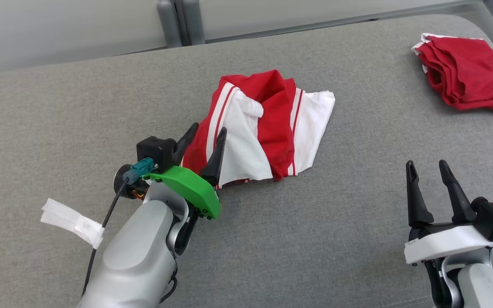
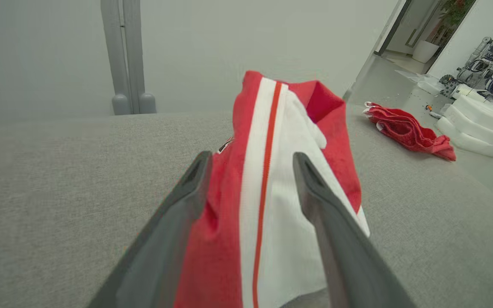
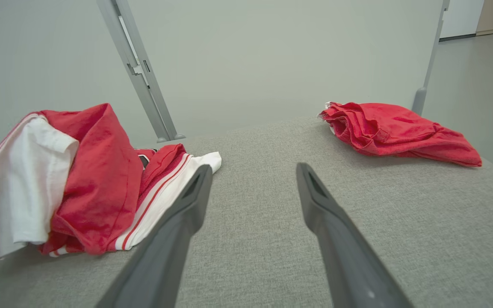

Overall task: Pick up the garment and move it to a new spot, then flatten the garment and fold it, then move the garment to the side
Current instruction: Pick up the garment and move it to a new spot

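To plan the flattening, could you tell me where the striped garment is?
Head view: the striped garment lies crumpled at centre on the table, its left end beneath the open left gripper.

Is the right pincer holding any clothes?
No, the right pincer stands open over the grey surface, apart from the striped garment and the red garment.

Garment (image 1: 267, 128): red w/ white panels + stripes, crumpled heap, lying approx. center of grey padded surface (image 1: 58, 107).
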Motion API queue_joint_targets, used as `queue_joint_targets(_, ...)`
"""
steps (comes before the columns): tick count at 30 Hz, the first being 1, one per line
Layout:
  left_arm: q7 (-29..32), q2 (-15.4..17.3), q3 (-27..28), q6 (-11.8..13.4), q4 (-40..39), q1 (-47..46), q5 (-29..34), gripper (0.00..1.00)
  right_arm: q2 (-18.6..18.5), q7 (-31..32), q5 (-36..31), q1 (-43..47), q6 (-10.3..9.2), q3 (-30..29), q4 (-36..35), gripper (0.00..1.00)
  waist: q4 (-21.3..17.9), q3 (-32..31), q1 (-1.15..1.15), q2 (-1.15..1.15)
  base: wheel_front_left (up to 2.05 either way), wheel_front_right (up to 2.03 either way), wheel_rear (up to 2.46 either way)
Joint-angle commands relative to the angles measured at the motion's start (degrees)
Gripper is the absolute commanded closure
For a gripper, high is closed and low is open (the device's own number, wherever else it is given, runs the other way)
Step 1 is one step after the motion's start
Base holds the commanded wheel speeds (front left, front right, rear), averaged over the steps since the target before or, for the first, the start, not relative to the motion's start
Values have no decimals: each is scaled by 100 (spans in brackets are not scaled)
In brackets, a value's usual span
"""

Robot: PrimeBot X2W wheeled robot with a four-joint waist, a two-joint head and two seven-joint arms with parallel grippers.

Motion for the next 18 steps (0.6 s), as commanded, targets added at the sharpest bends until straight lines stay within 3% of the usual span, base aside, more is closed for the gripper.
queue_joint_targets(1,-67,70,60,44,-80,106,93,0,-42,-17,-28,59,-7,0,10,0,173,-202,0,0,0,0,0)
queue_joint_targets(8,-112,335,572,273,-988,536,482,0,-75,-17,-36,223,-7,15,3,0,438,-533,0,0,0,0,0)
queue_joint_targets(18,-109,700,1873,532,-2478,1863,1198,0,-46,-17,-46,406,-7,12,-48,0,748,-760,0,0,0,0,0)
